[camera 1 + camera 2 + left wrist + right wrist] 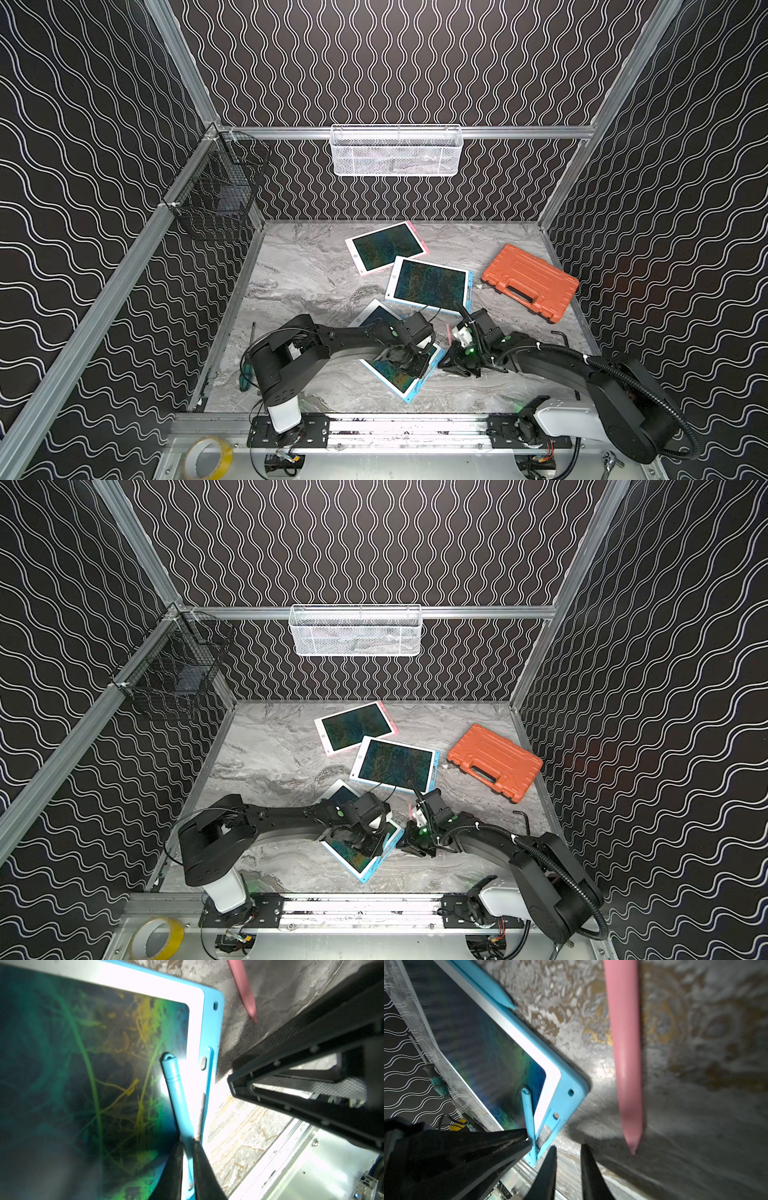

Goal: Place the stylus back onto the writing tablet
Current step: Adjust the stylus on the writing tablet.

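**Holding a stylus just beside its tablet slot**

Left end effector (188, 1144) is clamped on a slim blue plastic stylus (176, 1093) above the blue-framed writing tablet (212, 1022). Its long axis runs at a clear angle to the tablet's edge slot (210, 1057), which lies just to the side, toward the right arm. Right end effector (569, 1155) sits near that corner, fingers parted, empty; a pink tapered plastic stylus (625, 1053) lies beyond. Both top views hide the blue stylus under the left wrist; only the wrist views show it.

Dim but sharp top views, wrist views brightly lit up close, white glare on the blue tablet (209, 1028), pink stylus (625, 1043) blurred, dark shadows on the surface (695, 1105).
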